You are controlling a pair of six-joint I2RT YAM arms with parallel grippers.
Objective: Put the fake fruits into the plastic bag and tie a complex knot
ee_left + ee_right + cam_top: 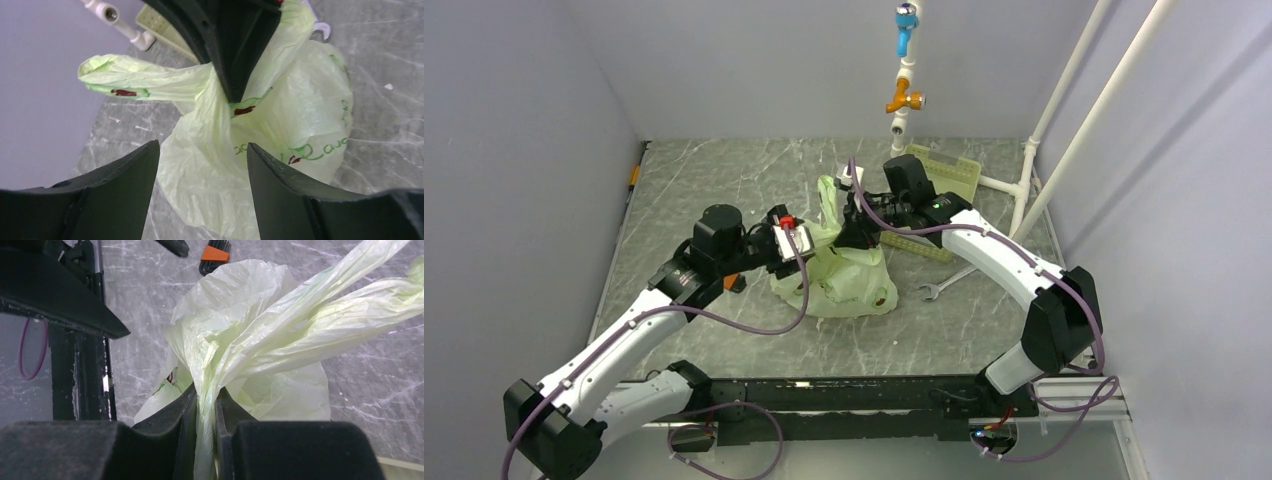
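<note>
Top external view: two arms reach inward from opposite sides, elbows bent, meeting at one plastic bag (849, 285) on the worktop (704, 180). The left claw (202, 150) points at the bag's side. Its two fingers (125, 170) stand apart, with crinkled film just ahead between them, unpinched. The right claw (205, 395) tilts down from above and is clamped tight on the bag's gathered neck. Past its tips, two twisted handle strands (350, 300) fan outward. The bag is translucent pale yellow-green with green and red print, bulging below the right claw. No fruits can be made out through the film. One wrench (939, 288) lies beneath the right forearm, and one orange-and-black block (216, 252) lies beyond the bag from the right claw.
</note>
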